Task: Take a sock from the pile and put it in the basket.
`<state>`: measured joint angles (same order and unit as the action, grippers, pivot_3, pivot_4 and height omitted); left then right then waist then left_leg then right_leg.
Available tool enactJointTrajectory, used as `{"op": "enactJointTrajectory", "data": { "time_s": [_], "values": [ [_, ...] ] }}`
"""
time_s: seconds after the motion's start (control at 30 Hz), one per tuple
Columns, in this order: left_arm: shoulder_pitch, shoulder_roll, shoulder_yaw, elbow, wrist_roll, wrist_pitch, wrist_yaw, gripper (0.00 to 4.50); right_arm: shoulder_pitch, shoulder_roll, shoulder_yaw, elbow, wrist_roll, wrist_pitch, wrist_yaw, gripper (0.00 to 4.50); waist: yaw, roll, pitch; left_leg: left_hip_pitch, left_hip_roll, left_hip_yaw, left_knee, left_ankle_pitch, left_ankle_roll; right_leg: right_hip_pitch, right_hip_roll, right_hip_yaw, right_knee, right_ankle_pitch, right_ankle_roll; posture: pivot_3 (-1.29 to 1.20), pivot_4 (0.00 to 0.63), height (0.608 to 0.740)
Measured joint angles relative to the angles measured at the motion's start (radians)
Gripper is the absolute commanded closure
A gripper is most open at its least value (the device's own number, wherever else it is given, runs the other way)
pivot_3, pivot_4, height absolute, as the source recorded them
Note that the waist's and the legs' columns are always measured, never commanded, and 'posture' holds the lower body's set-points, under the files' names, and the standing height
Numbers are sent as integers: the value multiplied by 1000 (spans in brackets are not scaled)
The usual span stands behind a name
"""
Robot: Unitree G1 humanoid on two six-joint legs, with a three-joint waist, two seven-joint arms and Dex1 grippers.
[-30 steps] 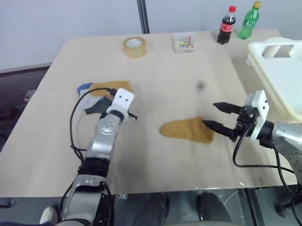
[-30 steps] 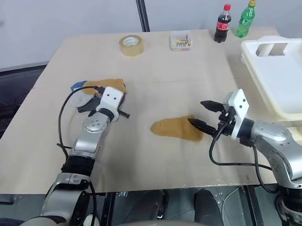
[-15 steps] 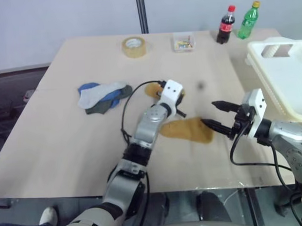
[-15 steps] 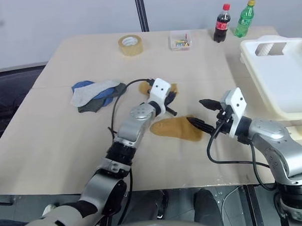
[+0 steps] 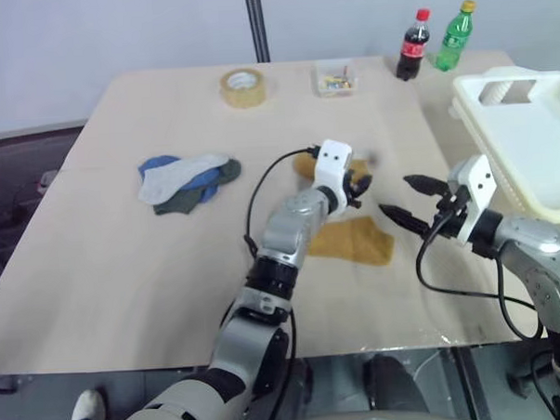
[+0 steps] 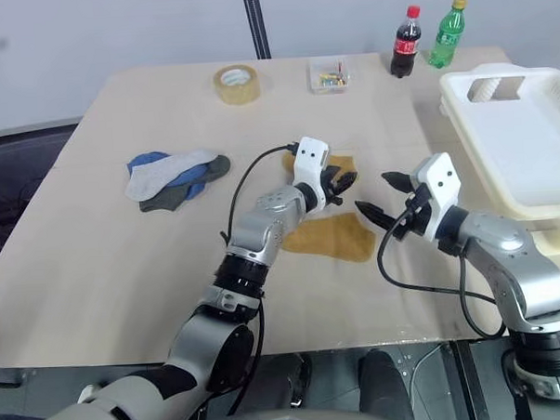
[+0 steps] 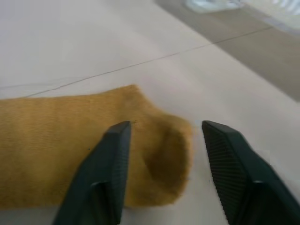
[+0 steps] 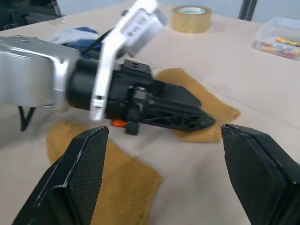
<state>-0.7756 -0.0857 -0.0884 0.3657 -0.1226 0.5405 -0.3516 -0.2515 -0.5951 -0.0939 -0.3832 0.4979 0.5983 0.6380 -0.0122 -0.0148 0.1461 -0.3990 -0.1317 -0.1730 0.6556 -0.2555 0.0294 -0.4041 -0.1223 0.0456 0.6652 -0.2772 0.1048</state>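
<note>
Left gripper [image 7: 159,154], fingers parted and empty, hovers over a mustard sock [image 7: 70,140] on the counter [image 5: 125,273]; right gripper [image 5: 411,198] gapes empty close by, risking collision. Basket [image 5: 529,162] waits far right.

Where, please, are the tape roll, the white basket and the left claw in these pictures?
tape roll [image 5: 242,87], left eye view, on its front side wall.
white basket [image 5: 480,97], left eye view, on its near left rim.
left claw [image 7: 161,176], left wrist view, midway between its fingertips.
</note>
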Motion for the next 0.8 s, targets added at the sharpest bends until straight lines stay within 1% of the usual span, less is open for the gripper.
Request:
{"op": "enactJointTrajectory", "data": {
  "time_s": [0.07, 0.13, 0.2, 0.27, 0.33, 0.37, 0.47, 0.57, 0.73, 0.8],
  "values": [
    [-4, 50, 20, -28, -28, 10, -29, 2178, -39, 15, 0, 54, -14, 38, -42, 492, -6, 0, 0, 1, 1, 1, 0, 0, 0, 0, 1, 1, 2, 0, 0, 0, 150, 740],
    [-31, 109, 74, -12, -49, 12, -39, 2178, -68, 31, 2, 104, -23, 65, -69, 492, -8, 0, 0, 1, 2, 1, 0, 1, -1, -2, 2, 2, 4, 0, 0, 0, 150, 740],
    [-82, 199, 124, 86, -54, -25, -52, 2178, -121, 64, 15, 183, -38, 79, -97, 492, -9, 0, 0, 1, 2, 2, 0, 1, -2, -3, 2, 2, 5, 0, 0, 0, 150, 740],
    [-111, 237, 144, 170, -54, -51, -72, 2178, -162, 92, 22, 238, -54, 85, -117, 492, -5, 0, 0, 0, 1, 1, 0, 1, -1, -3, 1, 2, 5, 0, 0, 0, 150, 740],
    [-152, 271, 164, 314, -56, -92, -102, 2178, -220, 146, 23, 317, -68, 86, -147, 492, -2, 0, 0, -1, -1, 1, 1, 1, -1, -3, 0, 1, 4, 0, 0, 0, 150, 740],
    [-187, 289, 167, 446, -52, -138, -126, 2178, -258, 195, 31, 373, -69, 85, -159, 492, -2, 0, 0, -1, -1, 0, 2, 1, -1, -3, -1, 0, 4, 0, 0, 0, 150, 740],
    [-221, 304, 169, 578, -43, -214, -158, 2178, -282, 240, 43, 432, -72, 87, -172, 492, -3, 0, 0, -5, -1, -1, 4, 1, -1, -5, -2, -1, 4, 0, 0, 0, 150, 740],
    [-284, 319, 166, 718, -16, -300, -189, 2178, -330, 279, 44, 531, -96, 80, -193, 492, -10, 0, 0, -10, -2, -2, 11, 1, -1, -8, -2, -2, 9, 0, 0, 0, 150, 740],
    [-318, 316, 173, 823, -6, -364, -218, 2178, -385, 330, 48, 661, -123, 47, -198, 492, -25, 0, 0, -9, -2, -3, 13, 1, -1, -8, -2, -2, 13, 0, 0, 0, 150, 740],
    [-321, 314, 176, 835, -3, -374, -223, 2074, -391, 335, 49, 683, -132, 40, -197, 1011, -26, 0, -1, -9, -2, -3, 13, 1, -1, -8, -2, -2, 13, 0, 0, 0, 150, 740]
  ]
}}
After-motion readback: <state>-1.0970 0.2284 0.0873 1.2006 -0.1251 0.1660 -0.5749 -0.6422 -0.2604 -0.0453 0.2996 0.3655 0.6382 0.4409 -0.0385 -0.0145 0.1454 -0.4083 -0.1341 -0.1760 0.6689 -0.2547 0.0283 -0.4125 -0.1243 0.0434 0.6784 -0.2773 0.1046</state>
